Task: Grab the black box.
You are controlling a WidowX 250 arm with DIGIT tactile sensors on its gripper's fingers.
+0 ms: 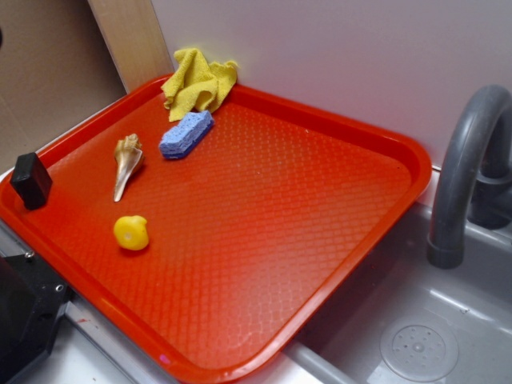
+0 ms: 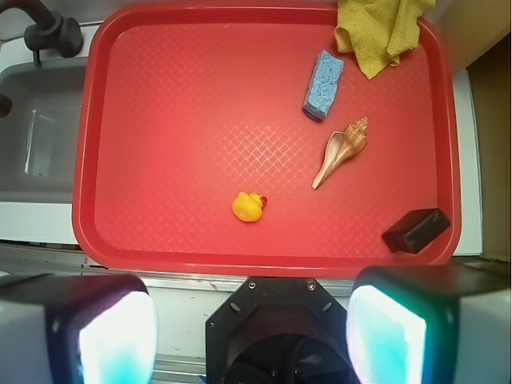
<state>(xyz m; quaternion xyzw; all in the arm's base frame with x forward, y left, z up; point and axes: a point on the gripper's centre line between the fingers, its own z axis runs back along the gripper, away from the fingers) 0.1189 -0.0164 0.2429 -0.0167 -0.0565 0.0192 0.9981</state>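
The claw (image 2: 254, 336) (fingers spread apart, empty) hangs above the tray's (image 2: 264, 264) edge, black box (image 2: 416, 230) well clear.

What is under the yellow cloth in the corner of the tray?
The yellow cloth lies crumpled on the red tray, partly over its rim. Only tray shows around it; whatever its folds cover is hidden. The blue sponge lies beside it.

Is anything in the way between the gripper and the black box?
Nothing visible. The black box sits at a near corner of the tray, just ahead of the open gripper. The shell and duck lie off to the side.
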